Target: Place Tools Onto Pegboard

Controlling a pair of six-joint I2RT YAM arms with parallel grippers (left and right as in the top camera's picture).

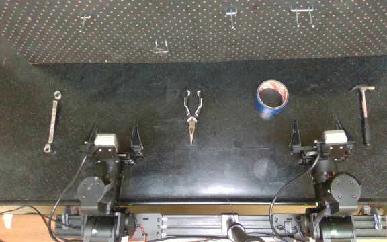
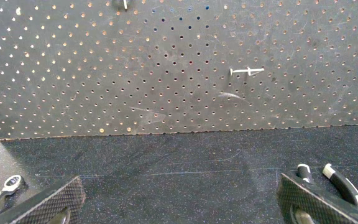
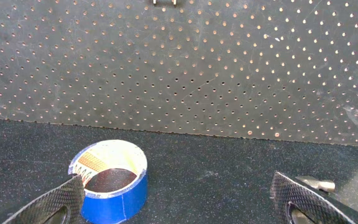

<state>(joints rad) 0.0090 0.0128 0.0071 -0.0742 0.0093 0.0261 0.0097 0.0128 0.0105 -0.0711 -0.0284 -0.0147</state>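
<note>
Four tools lie on the black table: a silver wrench at the left, pliers with black-and-white handles in the middle, a roll of blue tape right of them, and a hammer at the far right. The black pegboard stands along the back with metal hooks. My left gripper rests open near the front, between wrench and pliers. My right gripper is open too, between tape and hammer. The wrench end and the pliers' handle tips flank the left fingers; the tape lies ahead of the right ones.
More hooks hang on the pegboard at the upper left, upper middle and upper right. One hook faces the left wrist camera. Cables run along the table's front edge by the arm bases.
</note>
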